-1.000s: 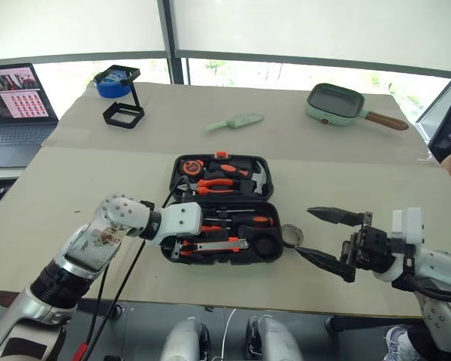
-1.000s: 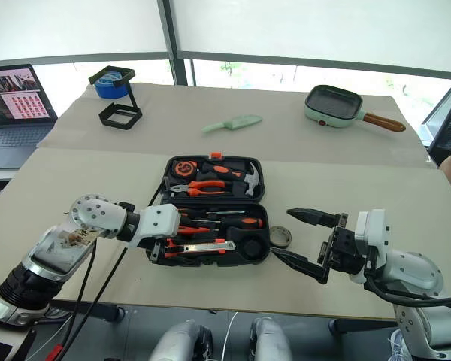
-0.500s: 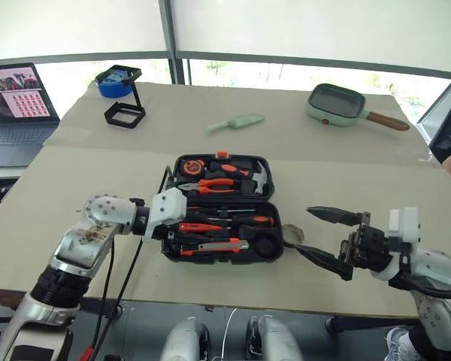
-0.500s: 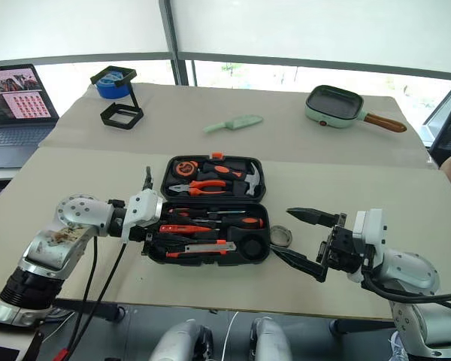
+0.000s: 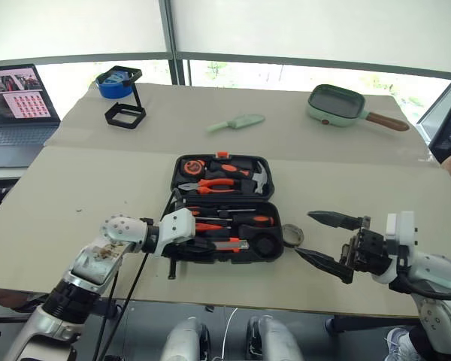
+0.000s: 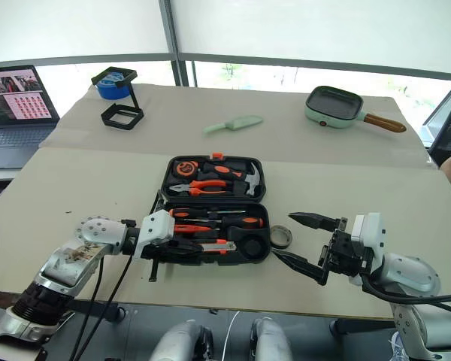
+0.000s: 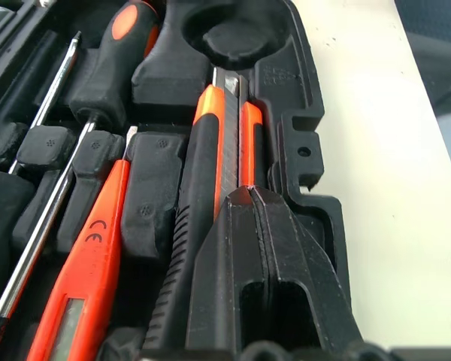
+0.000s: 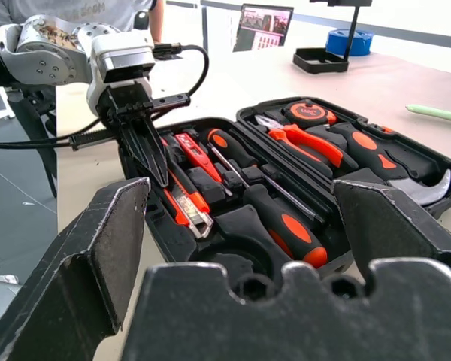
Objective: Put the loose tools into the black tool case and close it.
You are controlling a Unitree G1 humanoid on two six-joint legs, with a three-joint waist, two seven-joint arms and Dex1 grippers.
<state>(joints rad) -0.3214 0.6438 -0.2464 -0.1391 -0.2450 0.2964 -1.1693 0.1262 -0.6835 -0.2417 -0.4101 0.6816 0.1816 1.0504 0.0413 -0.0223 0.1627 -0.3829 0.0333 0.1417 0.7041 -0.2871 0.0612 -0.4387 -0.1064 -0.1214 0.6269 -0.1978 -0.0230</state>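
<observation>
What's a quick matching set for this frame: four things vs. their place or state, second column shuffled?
Things:
1. left tool
2. right tool
3. tape roll
4. utility knife

Place or state:
A. on the table just right of the tool case
B. shut, tips over the case's near-left corner
C. lying in its slot along the case's front edge
D. wide open, off the case's right side

Pairs: 1-B, 2-D, 3-A, 4-C
</observation>
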